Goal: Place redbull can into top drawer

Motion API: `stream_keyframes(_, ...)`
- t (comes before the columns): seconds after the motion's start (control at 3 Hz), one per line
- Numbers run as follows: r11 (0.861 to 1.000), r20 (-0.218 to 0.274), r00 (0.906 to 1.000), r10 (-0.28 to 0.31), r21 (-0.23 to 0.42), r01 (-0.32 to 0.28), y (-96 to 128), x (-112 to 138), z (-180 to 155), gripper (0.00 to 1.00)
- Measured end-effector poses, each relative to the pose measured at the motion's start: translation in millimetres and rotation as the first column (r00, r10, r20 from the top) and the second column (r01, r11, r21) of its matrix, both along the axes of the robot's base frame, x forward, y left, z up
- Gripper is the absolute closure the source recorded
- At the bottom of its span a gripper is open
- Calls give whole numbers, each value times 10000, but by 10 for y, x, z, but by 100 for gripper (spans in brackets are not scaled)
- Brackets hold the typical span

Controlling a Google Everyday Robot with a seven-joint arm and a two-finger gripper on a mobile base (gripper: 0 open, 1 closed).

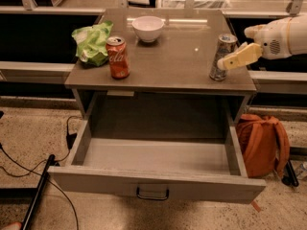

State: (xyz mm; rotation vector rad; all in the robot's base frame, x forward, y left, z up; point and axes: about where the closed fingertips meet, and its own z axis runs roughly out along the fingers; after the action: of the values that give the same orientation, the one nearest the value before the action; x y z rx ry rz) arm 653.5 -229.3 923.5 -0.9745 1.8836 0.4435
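Note:
The redbull can stands upright on the right side of the grey cabinet top. My gripper reaches in from the right edge and is open, with one yellowish finger right beside the can and the other farther back; it holds nothing. The top drawer is pulled far out below the top and its inside is bare. Its dark loop handle sits at the middle of the front panel.
An orange-red cola can, a green crumpled bag and a white bowl stand on the left and back of the top. An orange backpack lies on the floor right of the drawer. Black cables lie at the left.

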Motion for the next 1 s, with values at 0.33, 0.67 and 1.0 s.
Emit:
stream_keyframes(0.33, 9976, -78, 9995, 299, 622, -294, 167, 132, -70, 0)
stream_keyframes(0.67, 9927, -233, 9986, 477, 1116, -449, 266, 227, -140, 18)
stream_keyframes(1.0, 9782, -328, 9942, 1025, 1848, -948, 334, 252, -196, 41)
